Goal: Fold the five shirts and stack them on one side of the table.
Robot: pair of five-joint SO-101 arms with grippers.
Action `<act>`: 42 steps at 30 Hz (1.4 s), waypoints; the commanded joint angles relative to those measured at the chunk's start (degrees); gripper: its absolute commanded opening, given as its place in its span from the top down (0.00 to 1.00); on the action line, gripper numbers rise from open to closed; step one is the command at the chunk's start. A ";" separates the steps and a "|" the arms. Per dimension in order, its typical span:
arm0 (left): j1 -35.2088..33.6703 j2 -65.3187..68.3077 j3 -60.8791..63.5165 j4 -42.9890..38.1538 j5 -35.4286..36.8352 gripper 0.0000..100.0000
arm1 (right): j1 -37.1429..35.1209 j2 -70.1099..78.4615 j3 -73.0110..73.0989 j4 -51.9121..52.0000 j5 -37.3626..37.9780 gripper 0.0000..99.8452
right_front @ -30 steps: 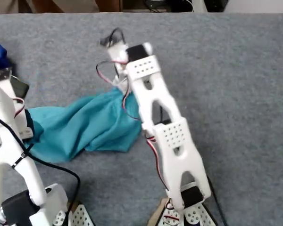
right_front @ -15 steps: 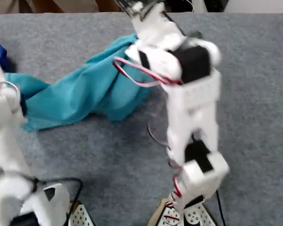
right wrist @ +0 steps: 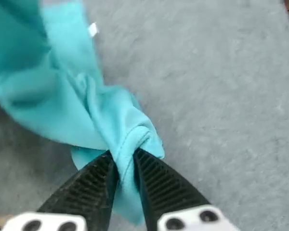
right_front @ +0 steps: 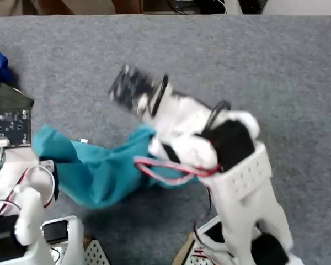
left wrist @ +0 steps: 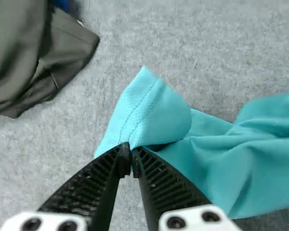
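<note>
High view, starting at the bottom edge: the left arm (right_front: 27, 221) sits folded in the lower left corner. The right arm (right_front: 231, 165) is doubled back over the lower centre. The teal shirt (right_front: 105, 171) is strung between them as a rumpled band across the lower left of the grey table (right_front: 276, 66). In the left wrist view the left gripper (left wrist: 130, 161) has its fingers pinched closed on a hemmed corner of the shirt. In the right wrist view the right gripper (right wrist: 125, 159) is clamped on a twisted bunch of the other end, with cloth squeezed between its fingers. A second ago the right arm was stretched out over the middle of the table with the shirt lying low beside it. Half a second ago it had swung the cloth up toward the top centre. Now it has drawn back toward its base, and the shirt has come down nearer the bottom edge. I read this as a fling meant to spread the shirt, yet it lies bunched, not flat, so folding has not begun. Farther off, at the upper left edge, a dark garment (right_front: 8, 102) lies in a heap, apart from the teal shirt.
</note>
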 commanded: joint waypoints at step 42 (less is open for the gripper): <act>-14.24 48.04 -0.79 -12.92 3.08 0.76 | 12.88 22.02 -3.56 -16.53 -6.42 0.68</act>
